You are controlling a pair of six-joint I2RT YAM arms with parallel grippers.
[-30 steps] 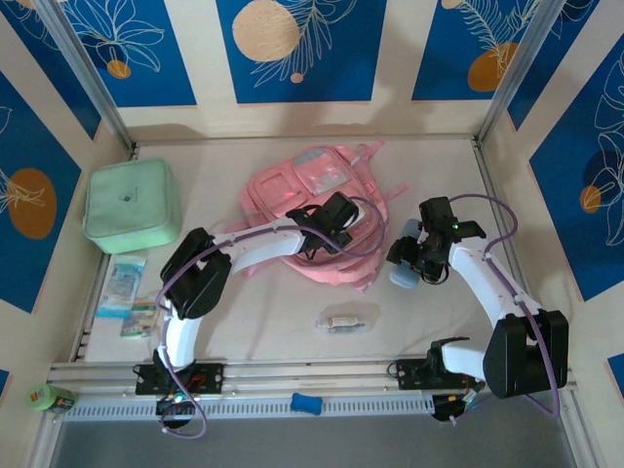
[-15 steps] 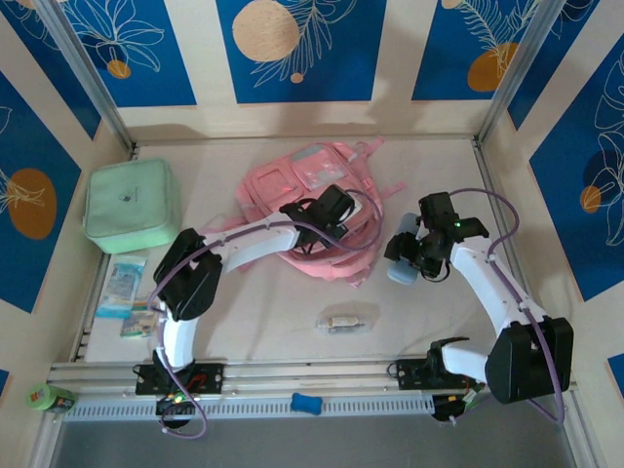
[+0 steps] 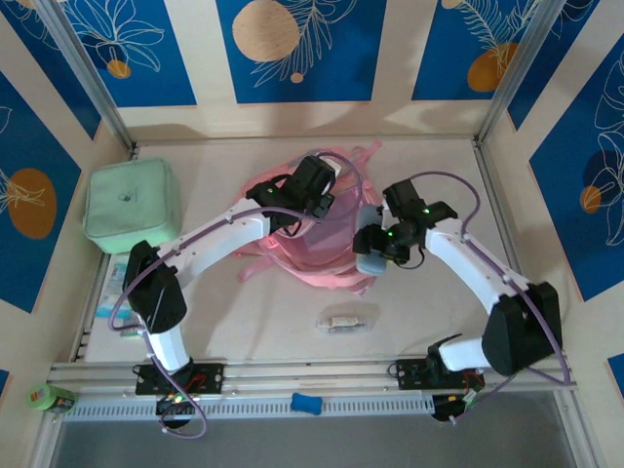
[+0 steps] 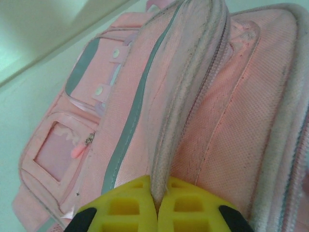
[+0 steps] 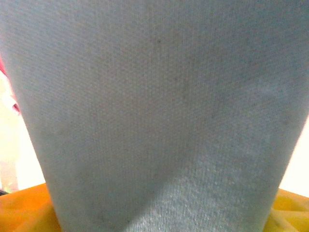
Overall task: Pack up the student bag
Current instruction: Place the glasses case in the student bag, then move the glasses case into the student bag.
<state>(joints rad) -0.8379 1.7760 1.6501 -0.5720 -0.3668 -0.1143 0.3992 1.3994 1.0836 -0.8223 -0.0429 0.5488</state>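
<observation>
Left gripper (image 3: 310, 187) (image 4: 157, 205): the yellow fingers (image 4: 128, 208) are pressed together, pinching a raised fold of zip edging on the student bag (image 3: 317, 249) (image 4: 231, 121). The left arm is stretched far and rightward across the table (image 3: 244, 322), with the wrist set over the bag's far part. Right gripper (image 3: 375, 244) (image 5: 154, 215): the jaws are spread wide and clamped on a grey-blue fabric item (image 3: 370, 255) (image 5: 154, 106), which is seen between orange finger pads (image 5: 21, 210) at the lower corners of the right wrist view. The right arm is bent leftward, and the item is held just beside the bag's right edge. Student bag: pink, with pale grey-blue trim, lying at the middle of the table toward the far side, partly covered by both arms. Also listed: a mint green zip case (image 3: 132, 205) far left, well apart from the bag; a small clear packet (image 3: 346, 320) near centre.
</observation>
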